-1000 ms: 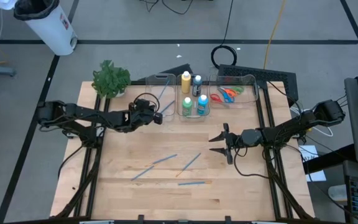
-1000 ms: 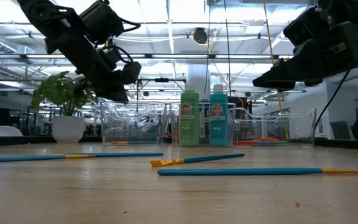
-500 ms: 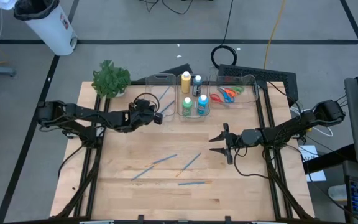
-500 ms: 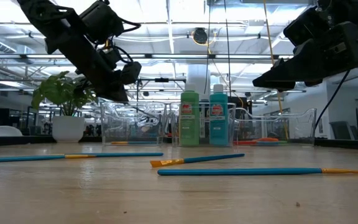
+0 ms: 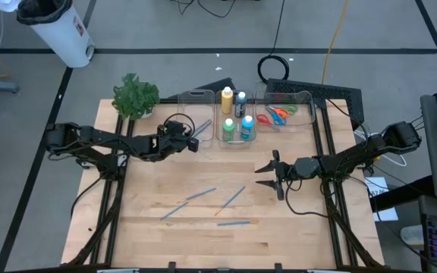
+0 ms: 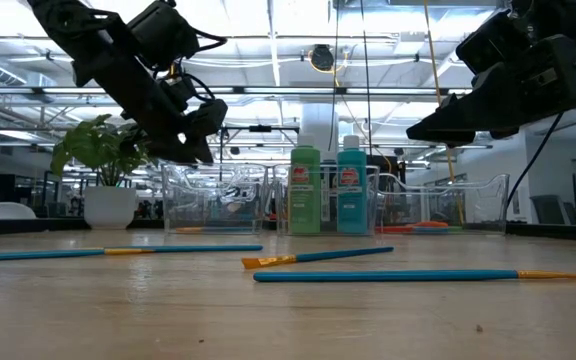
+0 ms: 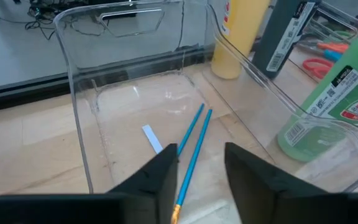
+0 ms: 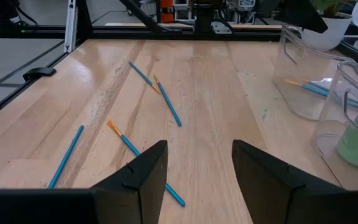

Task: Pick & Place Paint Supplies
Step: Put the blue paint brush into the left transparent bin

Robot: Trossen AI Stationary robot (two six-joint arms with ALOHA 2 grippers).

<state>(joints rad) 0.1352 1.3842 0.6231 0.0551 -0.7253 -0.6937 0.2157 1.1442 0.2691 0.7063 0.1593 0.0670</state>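
Left hand (image 7: 194, 171), fingers apart, hangs over two paintbrushes (image 7: 194, 140) in a clear bin (image 7: 79, 124), seen from its wrist.

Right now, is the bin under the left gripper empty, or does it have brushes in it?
Not empty. The left wrist view shows two blue paintbrushes lying side by side on the floor of the clear bin, beyond the left gripper, whose fingers stand apart.

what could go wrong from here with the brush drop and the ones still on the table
1. The left gripper sits low over the left bin, its fingers apart above two brushes lying inside; pulling back carelessly might nudge the bin's wall.
2. Four brushes lie close together on the table; the right gripper might bump one while reaching for another.
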